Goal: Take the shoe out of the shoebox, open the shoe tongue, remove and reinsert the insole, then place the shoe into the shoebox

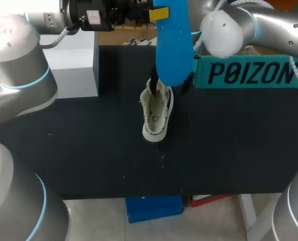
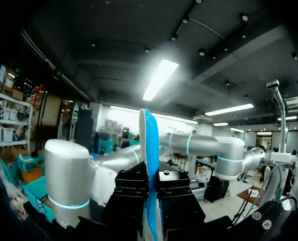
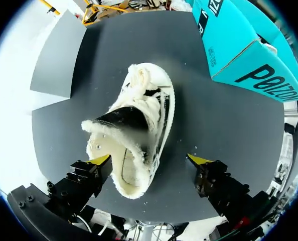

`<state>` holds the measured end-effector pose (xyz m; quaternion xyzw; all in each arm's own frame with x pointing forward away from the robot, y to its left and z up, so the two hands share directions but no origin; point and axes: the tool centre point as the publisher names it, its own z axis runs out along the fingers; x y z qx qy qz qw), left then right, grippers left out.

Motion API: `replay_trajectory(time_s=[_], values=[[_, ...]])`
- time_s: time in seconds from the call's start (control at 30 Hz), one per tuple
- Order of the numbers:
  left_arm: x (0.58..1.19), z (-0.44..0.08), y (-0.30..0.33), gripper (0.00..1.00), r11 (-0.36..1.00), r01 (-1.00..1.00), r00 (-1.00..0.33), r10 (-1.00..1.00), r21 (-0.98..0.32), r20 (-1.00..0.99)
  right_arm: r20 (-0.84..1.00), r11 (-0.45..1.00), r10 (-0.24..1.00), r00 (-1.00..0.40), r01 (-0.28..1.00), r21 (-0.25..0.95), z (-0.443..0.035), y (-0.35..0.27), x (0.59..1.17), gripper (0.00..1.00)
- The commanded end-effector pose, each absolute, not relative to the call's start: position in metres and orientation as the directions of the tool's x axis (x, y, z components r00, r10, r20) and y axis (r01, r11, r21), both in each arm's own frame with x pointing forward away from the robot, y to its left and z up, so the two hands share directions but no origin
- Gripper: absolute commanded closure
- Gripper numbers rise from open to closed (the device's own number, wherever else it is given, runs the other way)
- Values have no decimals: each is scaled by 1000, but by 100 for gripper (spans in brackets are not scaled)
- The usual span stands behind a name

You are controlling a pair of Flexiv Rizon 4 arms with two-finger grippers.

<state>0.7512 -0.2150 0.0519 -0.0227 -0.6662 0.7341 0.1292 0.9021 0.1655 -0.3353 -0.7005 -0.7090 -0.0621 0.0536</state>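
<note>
**A:** Two arms were over the table (image 1: 89, 145). What was at its far left?

**B:** A pale grey box (image 1: 71, 63) stood alone there. To its right the left gripper (image 2: 152, 198) was raised high. Its black fingers were pressed onto the blue insole (image 1: 171, 45) from both sides, and the insole stood on edge well above the tabletop.

**A:** And the shoe?

**B:** The cream shoe (image 1: 157, 113) sat on its sole in the middle of the dark table, outside the shoebox. Its heel faced the near edge and its mouth gaped.

**A:** What about the other pincer?

**B:** The right gripper (image 3: 149, 160) hung over the shoe's tongue. Its yellow tips were spread wide, one on each side, pinching nothing.

**A:** Further right?

**B:** The teal shoebox (image 1: 249, 73) lay at the far right of the table, apart from the shoe.
</note>
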Motion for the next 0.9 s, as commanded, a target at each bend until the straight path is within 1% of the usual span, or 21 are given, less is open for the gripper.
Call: replay_trajectory(time_s=[0.03,0.13,0.3,0.8,0.83,0.9], values=[[751,51,-217,100,-81,-158,-967,217,-984,137,525,-19,851,-25,997,78,-320,142,889,0],[751,51,-217,100,-81,-158,-967,217,-984,137,615,-34,787,-49,992,121,-312,141,887,0],[751,51,-217,100,-81,-158,-967,217,-984,137,709,-28,685,-167,967,255,-298,139,882,0],[751,51,-217,100,-81,-158,-967,217,-984,137,702,-30,693,-163,966,255,-296,139,882,0],[751,51,-217,100,-81,-158,-967,217,-984,137,734,-52,663,-145,970,239,-297,134,879,0],[751,51,-217,100,-81,-158,-967,217,-984,137,826,-104,554,-99,977,187,-297,128,879,0]])
